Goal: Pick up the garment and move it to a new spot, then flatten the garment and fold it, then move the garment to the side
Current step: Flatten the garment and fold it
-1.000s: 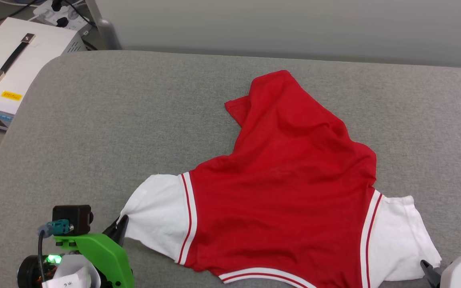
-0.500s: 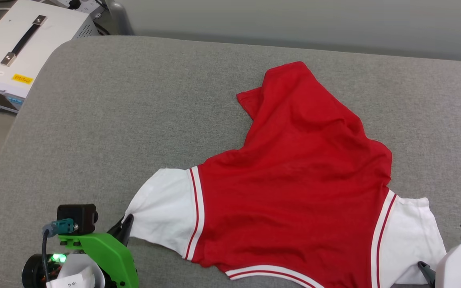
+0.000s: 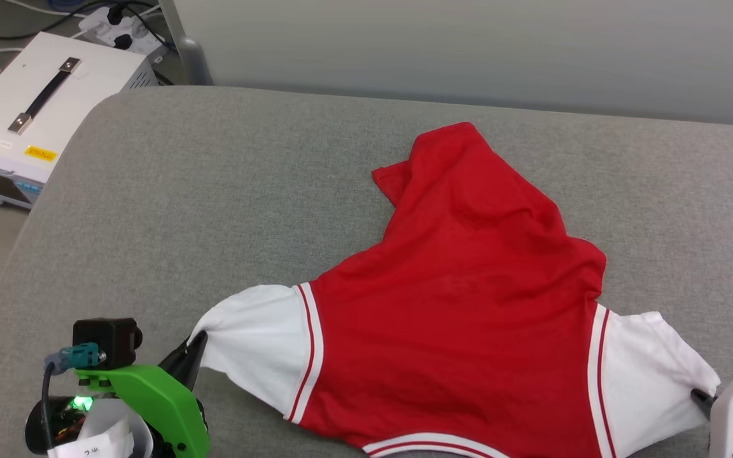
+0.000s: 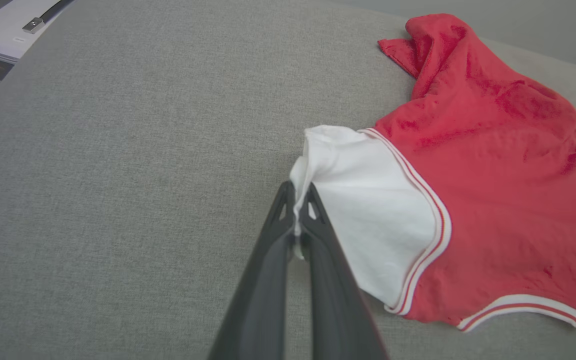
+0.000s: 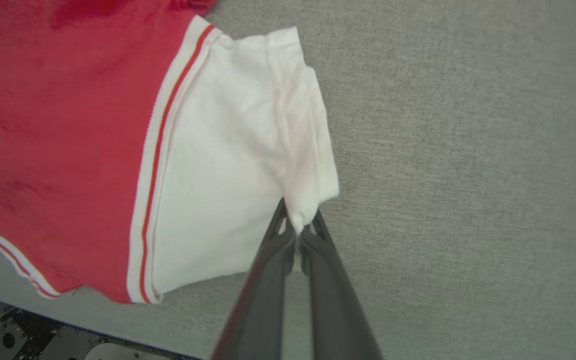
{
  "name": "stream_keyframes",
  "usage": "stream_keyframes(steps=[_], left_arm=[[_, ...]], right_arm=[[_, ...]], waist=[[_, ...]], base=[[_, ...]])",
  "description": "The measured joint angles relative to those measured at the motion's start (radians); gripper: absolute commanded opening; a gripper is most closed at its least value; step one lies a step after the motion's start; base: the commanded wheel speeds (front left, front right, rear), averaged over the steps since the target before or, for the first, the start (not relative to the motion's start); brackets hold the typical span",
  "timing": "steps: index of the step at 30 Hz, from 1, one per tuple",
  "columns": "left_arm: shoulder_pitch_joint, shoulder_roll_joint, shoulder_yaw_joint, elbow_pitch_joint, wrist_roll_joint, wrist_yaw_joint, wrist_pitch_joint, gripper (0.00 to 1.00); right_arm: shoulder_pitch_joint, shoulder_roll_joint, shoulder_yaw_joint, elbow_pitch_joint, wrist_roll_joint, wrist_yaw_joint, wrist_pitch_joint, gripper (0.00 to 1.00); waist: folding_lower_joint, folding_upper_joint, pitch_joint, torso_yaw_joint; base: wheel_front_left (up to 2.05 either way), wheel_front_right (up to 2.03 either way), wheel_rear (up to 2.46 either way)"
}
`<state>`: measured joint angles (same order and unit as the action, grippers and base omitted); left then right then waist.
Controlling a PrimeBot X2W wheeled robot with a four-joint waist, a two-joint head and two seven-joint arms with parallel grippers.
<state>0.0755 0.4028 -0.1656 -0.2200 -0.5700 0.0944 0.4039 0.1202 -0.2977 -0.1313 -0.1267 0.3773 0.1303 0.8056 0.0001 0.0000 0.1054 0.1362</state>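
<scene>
The red jersey [image 3: 462, 305] lies right of centre on the grey upholstered surface [image 3: 214, 191], plain side up, so no lettering shows. Its striped collar trim [image 3: 430, 443] is at the near edge. My left end effector [image 4: 298, 192] is pinched closed on the cuff of the white left sleeve [image 3: 252, 343]. My right end effector [image 5: 295, 220] is closed the same way on a bunched corner of the white right sleeve [image 5: 248, 140]. The shoulders look fairly spread, but the hem end [image 3: 449, 146] on the far side is narrowed and rumpled, with one corner turned over.

I judge this to be the flattening step. To do it well I should draw the two sleeves apart evenly, left and right, raising both grippers so the cloth lifts rather than slides. Each grip holds only a thin bite of fabric, so the pull should be gentle and steady. The near edge of the surface is close, so dragging nearer risks the collar hanging off. The folded hem corner will likely need its own grasp afterwards.
</scene>
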Motion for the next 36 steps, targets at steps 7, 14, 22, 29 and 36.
stream_keyframes(steps=[7, 14, 22, 29, 36], left_arm=[[-0.003, 0.033, 0.034, -0.076, -0.028, -0.020, 0.002, 0.00], [-0.059, 0.083, 0.080, -0.187, -0.039, -0.037, 0.019, 0.00], [-0.203, 0.142, 0.131, -0.274, -0.043, -0.048, 0.041, 0.00], [-0.375, 0.175, 0.144, -0.286, -0.038, -0.070, 0.037, 0.00], [-0.536, 0.205, 0.126, -0.236, -0.026, -0.097, 0.047, 0.00]], right_arm=[[-0.059, -0.074, -0.072, -0.127, 0.076, 0.000, 0.053, 0.00], [-0.168, -0.141, -0.140, -0.213, 0.141, 0.001, 0.146, 0.00], [-0.340, -0.176, -0.157, -0.264, 0.176, 0.001, 0.184, 0.00], [-0.495, -0.197, -0.183, -0.244, 0.184, 0.001, 0.112, 0.00], [-0.641, -0.222, -0.179, -0.168, 0.181, 0.001, 0.007, 0.00]], waist=[[0.0000, 0.0000, -0.051, -0.023], [0.0000, 0.0000, -0.084, -0.048], [0.0000, 0.0000, -0.084, -0.076], [0.0000, 0.0000, -0.049, -0.083], [0.0000, 0.0000, 0.010, -0.088]], base=[[0.00, 0.00, 0.00], [0.00, 0.00, 0.00], [0.00, 0.00, 0.00], [0.00, 0.00, 0.00], [0.00, 0.00, 0.00]])
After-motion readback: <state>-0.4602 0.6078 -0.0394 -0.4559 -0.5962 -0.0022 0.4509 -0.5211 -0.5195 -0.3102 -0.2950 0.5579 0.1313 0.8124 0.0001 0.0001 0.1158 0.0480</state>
